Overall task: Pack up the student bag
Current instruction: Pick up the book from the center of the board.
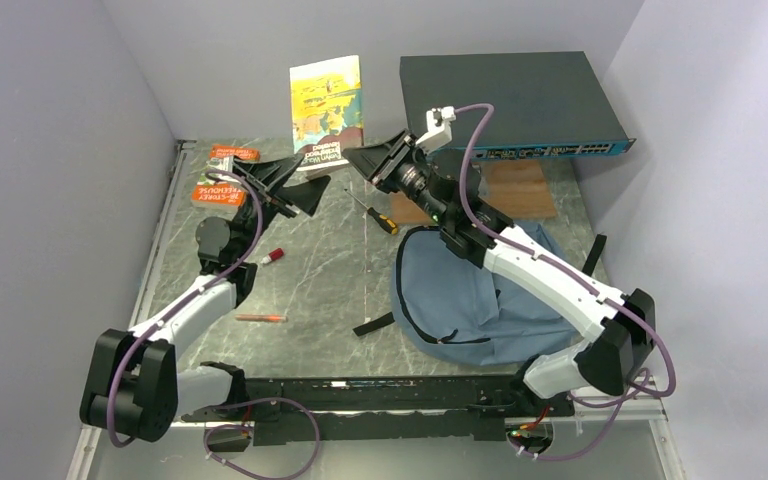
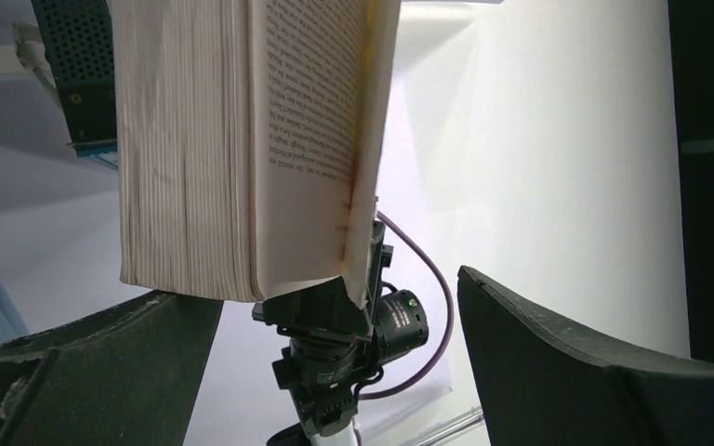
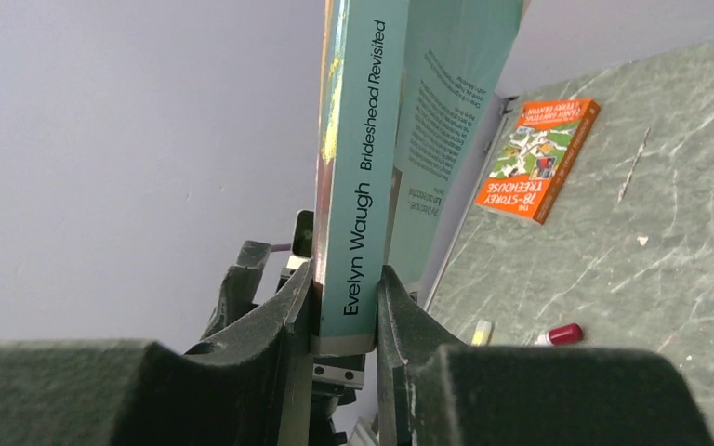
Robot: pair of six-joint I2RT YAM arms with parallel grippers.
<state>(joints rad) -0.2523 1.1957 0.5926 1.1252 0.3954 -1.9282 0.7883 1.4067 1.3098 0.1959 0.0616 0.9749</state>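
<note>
A teal paperback, "Brideshead Revisited" (image 1: 326, 108), stands upright in the air at the back of the table. My right gripper (image 1: 358, 163) is shut on the bottom of its spine, as the right wrist view (image 3: 347, 299) shows with the book (image 3: 358, 167) between the pads. My left gripper (image 1: 318, 197) is open and empty just left of the book; in its own view (image 2: 339, 297) the book (image 2: 242, 139) hangs ahead with its front cover gaping. The blue-grey student bag (image 1: 460, 295) lies flat at the right, under the right arm.
One orange book lies at the back left; it shows in the right wrist view (image 3: 539, 158). A screwdriver (image 1: 378, 217), a red-capped marker (image 1: 272, 256) and a red pen (image 1: 260, 317) lie mid-table. A dark network switch (image 1: 515, 100) and a brown board (image 1: 520, 185) sit at the back right.
</note>
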